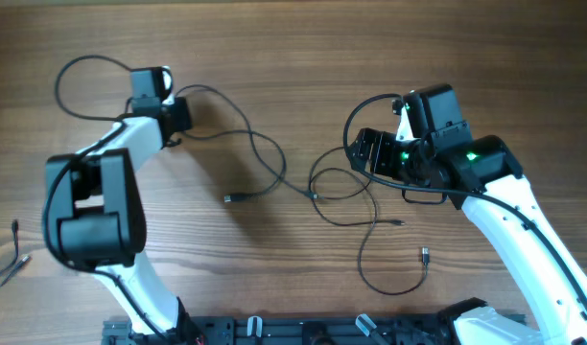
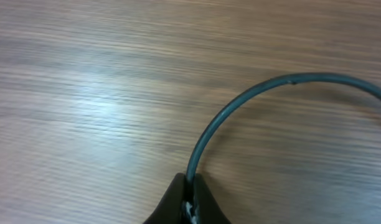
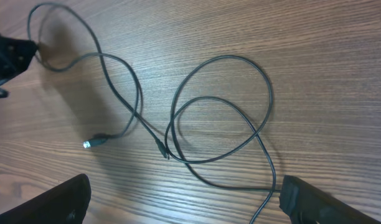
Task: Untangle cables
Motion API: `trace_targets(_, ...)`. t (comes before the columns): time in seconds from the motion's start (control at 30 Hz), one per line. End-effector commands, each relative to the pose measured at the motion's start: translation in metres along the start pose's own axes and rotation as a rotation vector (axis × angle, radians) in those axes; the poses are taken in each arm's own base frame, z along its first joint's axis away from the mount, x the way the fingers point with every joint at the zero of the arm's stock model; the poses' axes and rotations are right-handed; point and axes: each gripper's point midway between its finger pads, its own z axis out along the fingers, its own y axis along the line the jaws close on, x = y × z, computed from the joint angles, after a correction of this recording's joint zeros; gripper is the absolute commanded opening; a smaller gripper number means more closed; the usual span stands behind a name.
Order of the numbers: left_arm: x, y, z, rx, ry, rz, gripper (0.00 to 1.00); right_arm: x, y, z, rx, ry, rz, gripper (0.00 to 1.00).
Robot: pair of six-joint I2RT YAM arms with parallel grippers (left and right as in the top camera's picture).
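Note:
Thin black cables [image 1: 343,187] lie looped over each other at the table's middle, with small plugs [image 1: 228,198] pointing outward. One cable [image 1: 260,144] runs left to my left gripper [image 1: 181,117], which is shut on it. In the left wrist view the closed fingers [image 2: 189,190] pinch that cable [image 2: 240,102] as it arcs up and off to the right. My right gripper [image 1: 359,158] hovers open over the right side of the loops. In the right wrist view the crossed loops [image 3: 221,112] lie ahead of the open right gripper [image 3: 184,183], and a strand passes by its right finger [image 3: 315,199].
Another cable loop [image 1: 389,286] with a metal plug [image 1: 425,254] lies near the front right. A further thin cable [image 1: 13,251] sits at the far left edge. A black loop [image 1: 68,81] hangs by the left arm. The arm bases [image 1: 303,331] line the front edge.

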Motion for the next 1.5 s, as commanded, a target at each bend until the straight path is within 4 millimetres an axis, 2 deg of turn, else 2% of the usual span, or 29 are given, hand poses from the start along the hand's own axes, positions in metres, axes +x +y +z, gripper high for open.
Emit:
trace_targets(0.0,-0.063,0.028,-0.068,-0.030,-0.198,-0.098,0.04,-0.003,-0.001,-0.004,0.006,-0.018,0.002,1.00)
trace_targets(0.07,-0.100,0.038,-0.127,-0.030,-0.350,-0.123,0.04,-0.003,-0.001,-0.004,0.006,-0.018,0.002,1.00)
trace_targets(0.13,-0.140,0.052,-0.209,-0.031,-0.564,-0.152,0.04,-0.003,-0.001,-0.004,0.006,-0.018,0.002,1.00)
trace_targets(0.2,-0.163,0.069,-0.281,-0.045,-0.752,-0.181,0.04,-0.003,-0.001,-0.004,0.005,-0.019,0.001,1.00)
trace_targets(0.27,-0.169,0.086,-0.324,-0.073,-0.858,-0.202,0.04,-0.004,-0.001,-0.004,0.004,-0.022,0.000,1.00)
trace_targets(0.33,-0.167,0.120,-0.365,-0.146,-0.947,-0.245,0.04,-0.004,-0.001,-0.004,0.007,-0.024,0.000,1.00)
trace_targets(0.4,-0.158,0.162,-0.378,-0.247,-0.962,-0.298,0.04,-0.005,-0.001,-0.004,0.006,-0.026,-0.001,1.00)
trace_targets(0.53,-0.139,0.224,-0.370,-0.386,-0.919,-0.376,0.04,-0.005,-0.001,-0.004,0.005,-0.026,-0.001,1.00)
trace_targets(0.63,-0.126,0.264,-0.351,-0.461,-0.869,-0.426,0.04,-0.004,-0.001,-0.004,0.006,-0.025,-0.001,1.00)
trace_targets(0.83,-0.099,0.316,-0.309,-0.538,-0.759,-0.497,0.04,-0.004,-0.001,-0.004,0.007,-0.023,-0.001,1.00)
trace_targets(0.93,-0.069,0.352,-0.275,-0.584,-0.656,-0.558,0.04,-0.004,-0.001,-0.004,0.007,-0.023,0.000,1.00)
trace_targets(1.07,-0.035,0.378,-0.228,-0.600,-0.532,-0.610,0.04,-0.004,-0.001,-0.004,0.006,-0.023,0.000,1.00)
trace_targets(1.1,-0.024,0.381,-0.210,-0.593,-0.484,-0.623,0.16,-0.004,-0.001,-0.004,0.006,-0.025,0.000,1.00)
trace_targets(1.17,-0.011,0.380,-0.190,-0.578,-0.425,-0.644,0.91,-0.005,-0.001,-0.004,0.004,-0.027,0.000,1.00)
trace_targets(1.2,-0.005,0.379,-0.184,-0.570,-0.403,-0.663,1.00,-0.005,0.000,-0.004,0.003,-0.028,0.000,1.00)
trace_targets(1.33,-0.002,0.376,-0.181,-0.543,-0.411,-0.748,1.00,-0.005,0.000,-0.004,0.004,-0.028,0.000,1.00)
trace_targets(1.43,-0.010,0.355,-0.169,-0.400,-0.404,-0.729,1.00,-0.005,0.000,-0.004,0.004,-0.028,0.000,1.00)
trace_targets(1.47,-0.017,0.343,-0.164,-0.324,-0.408,-0.713,1.00,-0.005,0.000,-0.004,0.003,-0.028,0.000,1.00)
